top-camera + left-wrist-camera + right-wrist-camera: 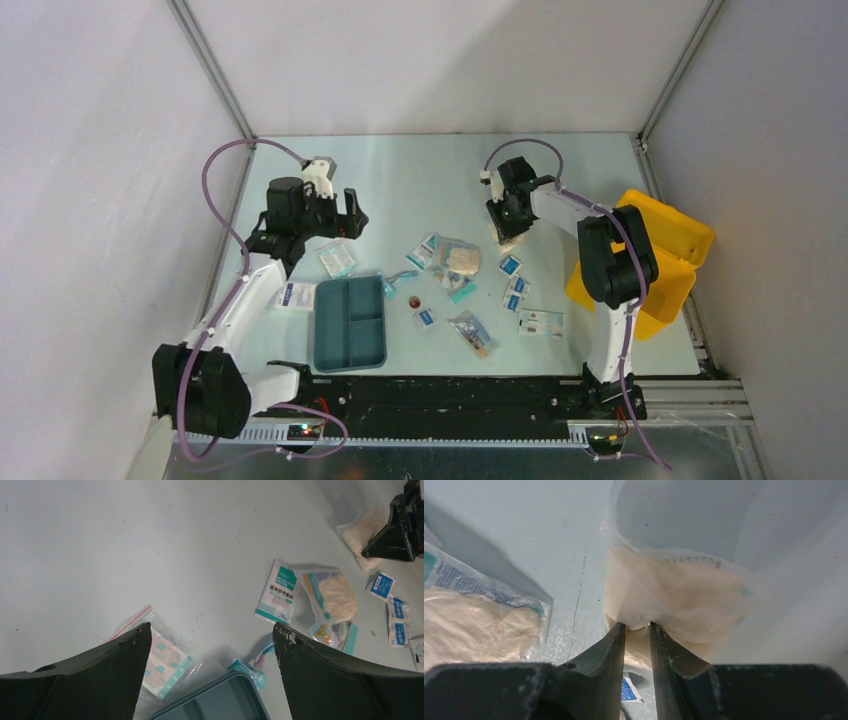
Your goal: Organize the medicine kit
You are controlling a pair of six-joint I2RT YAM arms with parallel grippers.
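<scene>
Two finger pairs in view. R fingers (638,626) pinched nearly together on edge of beige pouch (684,592), clear plastic w/ pale beige filling; only a narrow gap, pouch caught betw. the tips. Just left of it, 2nd pouch (474,625) w/ similar beige contents, flat on surface (549,530). L fingers (212,627) spread wide, gripping nothing, over far-left part of surface. Near side of L fingers: plaster bag (162,662) w/ red zip strip, just beside far corner of teal tray (220,702); touching or not, can't tell. White-green packet (277,592) further right, edge against 2nd pouch. Small blue-white packets (511,266) scattered mid-surface, right of centre. Medicine kit (685,235) at right edge of surface, yellow, lid looks open, partly behind R arm (615,260), well apart from teal tray at near left.
</scene>
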